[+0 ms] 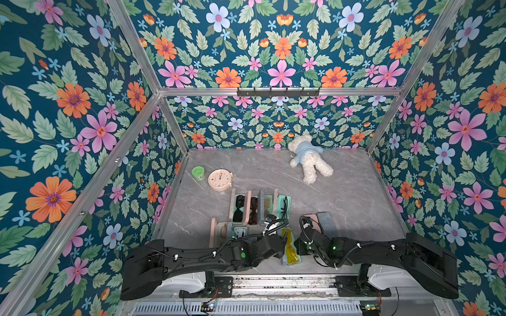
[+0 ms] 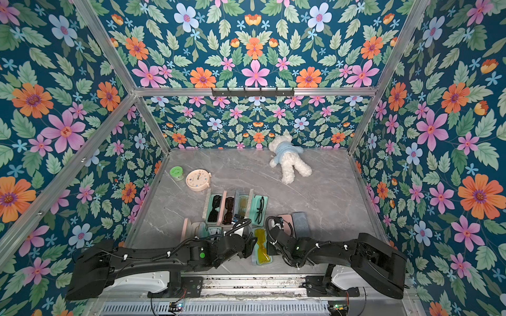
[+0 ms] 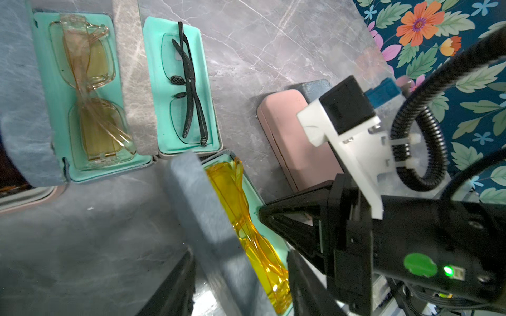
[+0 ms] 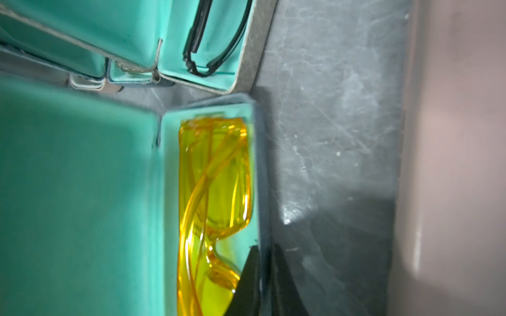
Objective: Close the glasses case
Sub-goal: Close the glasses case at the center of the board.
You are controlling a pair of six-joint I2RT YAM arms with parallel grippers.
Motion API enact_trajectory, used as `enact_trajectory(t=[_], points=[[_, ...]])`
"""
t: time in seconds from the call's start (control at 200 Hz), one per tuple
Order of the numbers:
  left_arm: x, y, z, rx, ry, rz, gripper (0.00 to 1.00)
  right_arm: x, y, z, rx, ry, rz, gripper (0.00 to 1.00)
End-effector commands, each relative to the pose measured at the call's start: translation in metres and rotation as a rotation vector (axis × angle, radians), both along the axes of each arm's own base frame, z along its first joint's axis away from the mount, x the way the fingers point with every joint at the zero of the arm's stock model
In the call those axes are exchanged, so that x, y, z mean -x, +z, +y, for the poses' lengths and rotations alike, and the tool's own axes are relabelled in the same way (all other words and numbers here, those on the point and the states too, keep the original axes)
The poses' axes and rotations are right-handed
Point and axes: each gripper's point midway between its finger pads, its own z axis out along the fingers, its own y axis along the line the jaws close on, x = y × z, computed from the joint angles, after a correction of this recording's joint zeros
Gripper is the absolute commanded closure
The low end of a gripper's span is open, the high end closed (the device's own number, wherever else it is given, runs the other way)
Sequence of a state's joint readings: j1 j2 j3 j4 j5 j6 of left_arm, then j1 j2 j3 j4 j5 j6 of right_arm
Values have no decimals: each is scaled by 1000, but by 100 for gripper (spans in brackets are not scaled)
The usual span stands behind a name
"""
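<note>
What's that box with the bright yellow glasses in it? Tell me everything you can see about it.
An oblong glasses case, open, near the front of the grey table. Outside looks like grey stone-patterned covering; inside is mint lining. Its lid stands raised along one long side. Folded yellow glasses lie inside. The right gripper pinches its other long wall.

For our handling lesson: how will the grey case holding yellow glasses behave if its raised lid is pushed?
The glasses case looks stiff, so its lid should hinge, not bend. Likely light, it may slide on the smooth table, though the right gripper pinches its wall.
</note>
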State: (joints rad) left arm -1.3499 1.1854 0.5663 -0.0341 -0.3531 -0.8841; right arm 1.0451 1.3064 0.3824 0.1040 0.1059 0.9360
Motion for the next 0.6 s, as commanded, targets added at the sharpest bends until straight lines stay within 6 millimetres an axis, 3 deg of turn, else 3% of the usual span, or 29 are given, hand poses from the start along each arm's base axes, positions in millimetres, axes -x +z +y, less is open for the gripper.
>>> enact_trajectory(t=[0.0, 0.3, 0.595], points=[[-5, 8, 1, 10, 19, -26, 43, 1, -10, -14, 44, -63, 25, 93], [-6, 11, 5, 8, 25, -38, 43, -1, -9, -16, 25, -87, 12, 95], [-5, 8, 5, 10, 25, -32, 43, 2, -3, -13, 12, -67, 11, 85]])
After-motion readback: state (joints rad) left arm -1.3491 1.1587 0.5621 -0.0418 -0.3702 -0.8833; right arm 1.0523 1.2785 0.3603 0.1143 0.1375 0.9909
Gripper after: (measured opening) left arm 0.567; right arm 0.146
